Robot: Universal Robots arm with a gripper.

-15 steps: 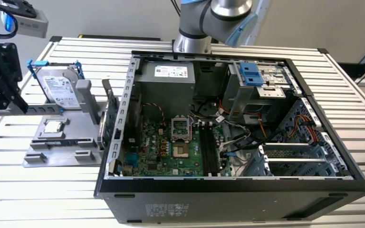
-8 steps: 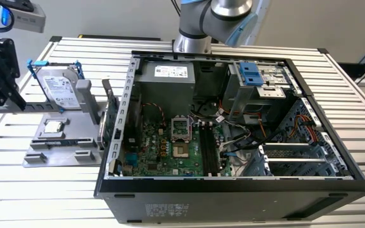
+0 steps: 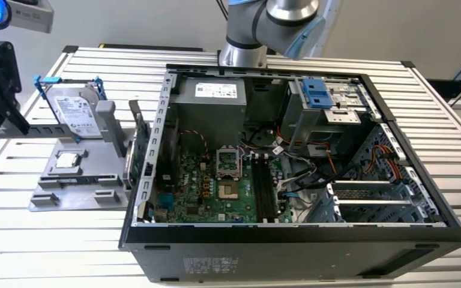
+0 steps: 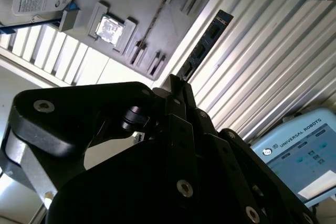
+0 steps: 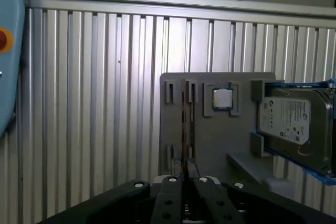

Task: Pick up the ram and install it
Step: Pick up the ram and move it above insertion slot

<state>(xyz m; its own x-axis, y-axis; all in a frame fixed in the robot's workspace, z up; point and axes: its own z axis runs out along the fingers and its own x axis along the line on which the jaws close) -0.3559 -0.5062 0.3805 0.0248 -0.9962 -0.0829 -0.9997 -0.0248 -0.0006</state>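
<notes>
Tool (image 5: 185,176) pinched on one ram (image 4: 206,43), edge-on; gray tray (image 5: 210,145) carries one hard drive (image 5: 294,124), one processor chip (image 5: 222,98), one more ram.

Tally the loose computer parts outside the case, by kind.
hard drive in a blue frame: 1
processor chip on the grey holder: 1
expansion card standing beside the case: 1
ram gripped in the hand: 1
ram standing in the grey holder: 1
Total: 5
</notes>
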